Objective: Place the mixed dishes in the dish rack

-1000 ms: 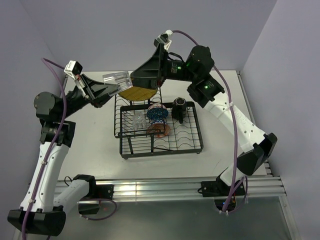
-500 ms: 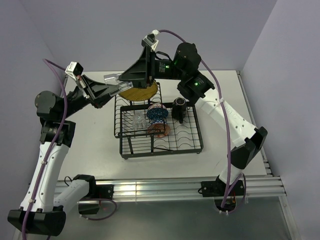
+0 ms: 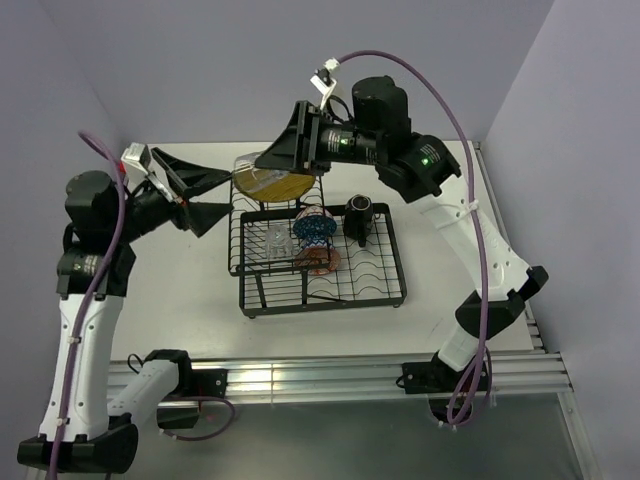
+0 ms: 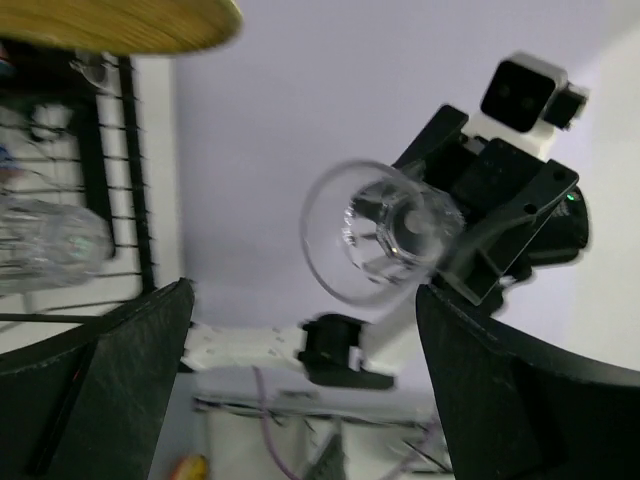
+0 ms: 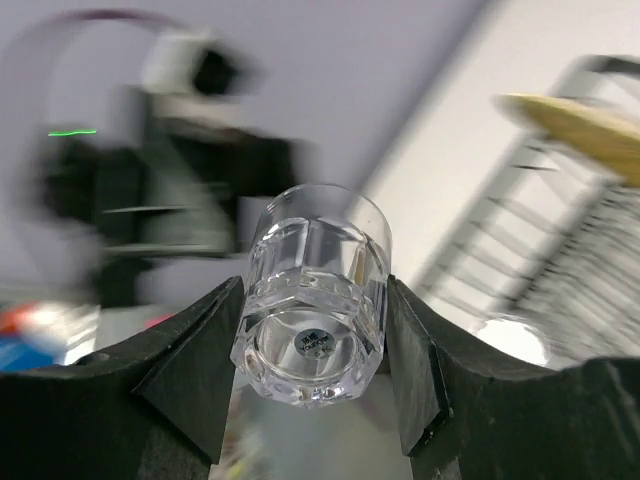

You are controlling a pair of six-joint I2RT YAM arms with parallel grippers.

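Holding the glass cup [image 5: 312,290] in my right gripper [image 5: 312,345], I have one finger on each side, down by its thick bottom. The cup hangs in the air over the far left corner of the dish rack [image 3: 395,285], just by the yellow plate [image 3: 275,186]. My left gripper [image 3: 205,197] is spread wide and holds nothing. I think the cup is light, hard and smooth, so it could slip or break. Its flat sides look best to squeeze, gently.
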